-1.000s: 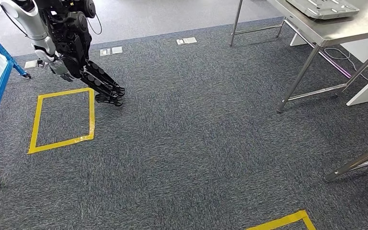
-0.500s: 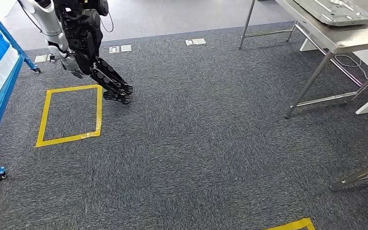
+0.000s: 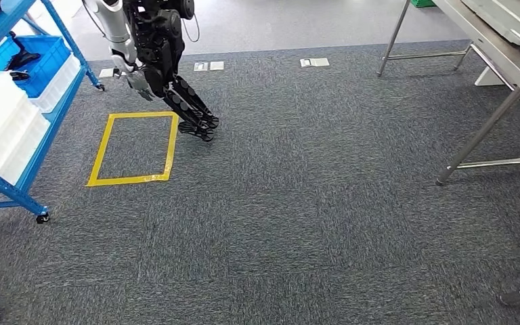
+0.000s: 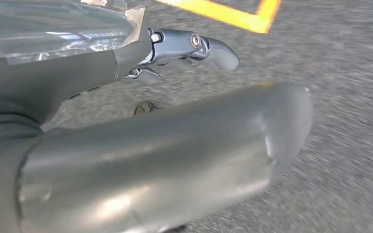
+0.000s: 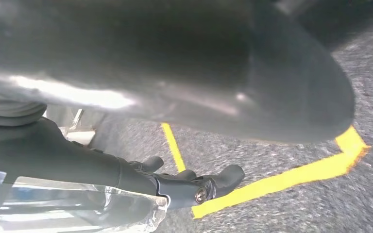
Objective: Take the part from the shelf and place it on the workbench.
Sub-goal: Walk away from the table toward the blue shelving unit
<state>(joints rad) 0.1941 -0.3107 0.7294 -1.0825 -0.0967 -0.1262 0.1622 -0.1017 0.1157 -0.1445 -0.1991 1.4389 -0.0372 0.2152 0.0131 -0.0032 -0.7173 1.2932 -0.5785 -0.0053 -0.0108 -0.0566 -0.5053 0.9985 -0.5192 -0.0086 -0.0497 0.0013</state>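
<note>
Starting at the left of the head view, a blue shelf (image 3: 3, 183) on casters holds white bins (image 3: 0, 128) and a blue bin (image 3: 44, 57). A dark part (image 3: 20, 57) lies in the blue bin, still on the shelf. Just right of the shelf, a yellow tape square (image 3: 134, 179) is stuck to the grey carpet (image 3: 298, 203). Another silver and black robot stands at the square's far right corner with its dark feet on the carpet. Small floor plates (image 3: 315, 62) sit further back. At the far right is a steel bench (image 3: 508, 57) with a grey tray (image 3: 514, 17) on top, well apart from the shelf. In the left wrist view the left robot hand (image 4: 77, 73) is over carpet near a tape corner (image 4: 233, 17), with a finger (image 4: 209, 46) stretched out apart from the thumb and nothing held. In the right wrist view the right robot hand (image 5: 102, 170) is the same, its fingers (image 5: 223, 177) spread loose and empty over a tape line (image 5: 291, 177).
</note>
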